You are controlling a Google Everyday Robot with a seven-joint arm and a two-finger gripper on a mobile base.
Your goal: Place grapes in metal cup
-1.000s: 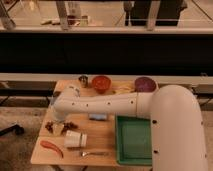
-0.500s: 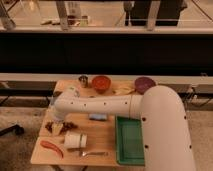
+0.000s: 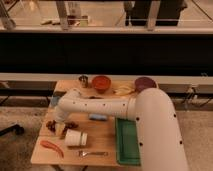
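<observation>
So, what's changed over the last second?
The arm swung left, covering more of the green tray, and the pincer sank slightly at the grapes. Nothing visibly grasped or released. The metal cup, white cup and red bowl stayed put.

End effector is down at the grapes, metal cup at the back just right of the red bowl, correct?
No: the camera view shows the metal cup just left of the red bowl. The end effector is at the grapes.
</observation>
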